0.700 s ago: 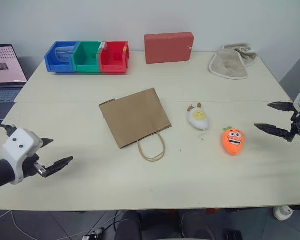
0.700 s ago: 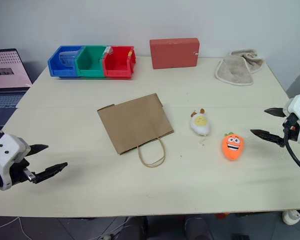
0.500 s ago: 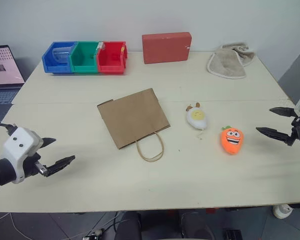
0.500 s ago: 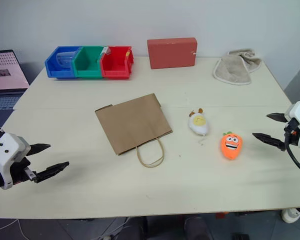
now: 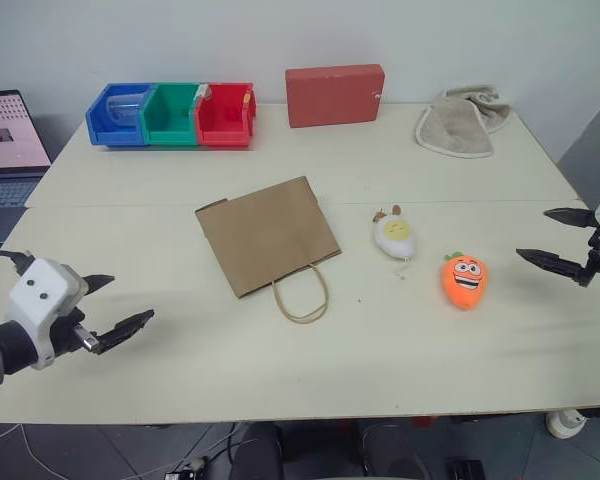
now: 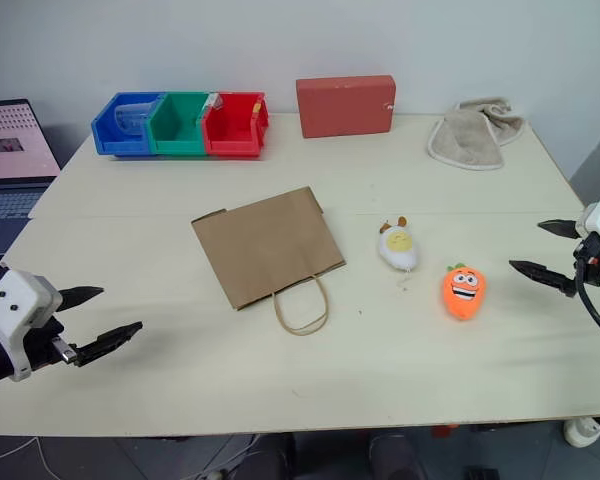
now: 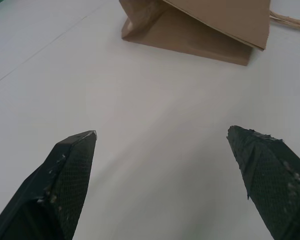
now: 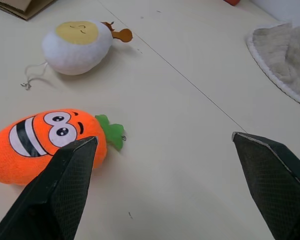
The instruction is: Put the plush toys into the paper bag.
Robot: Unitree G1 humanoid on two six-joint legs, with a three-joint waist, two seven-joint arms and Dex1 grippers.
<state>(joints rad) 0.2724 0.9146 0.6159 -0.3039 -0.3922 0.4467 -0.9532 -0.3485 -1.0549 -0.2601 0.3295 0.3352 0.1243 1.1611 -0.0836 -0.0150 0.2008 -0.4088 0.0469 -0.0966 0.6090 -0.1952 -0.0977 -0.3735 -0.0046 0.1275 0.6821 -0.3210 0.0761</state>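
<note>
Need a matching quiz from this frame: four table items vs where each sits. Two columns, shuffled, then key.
Items:
1. carrot
2. egg toy
3. paper bag
4. cloth

Places:
A. flat at table centre, handles toward the robot
B. far right corner
C. nearest the right gripper
D. between bag and carrot

Pairs: 1-C, 2-D, 3-A, 4-B

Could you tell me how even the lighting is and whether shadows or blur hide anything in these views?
Left eye view: soft, even light; paper bag, egg toy and carrot toy cast only faint shadows on the table. Right wrist view: carrot sharp, right gripper fingers slightly soft. Left wrist view: left gripper fingertips fairly sharp, bag edge clear.
</note>
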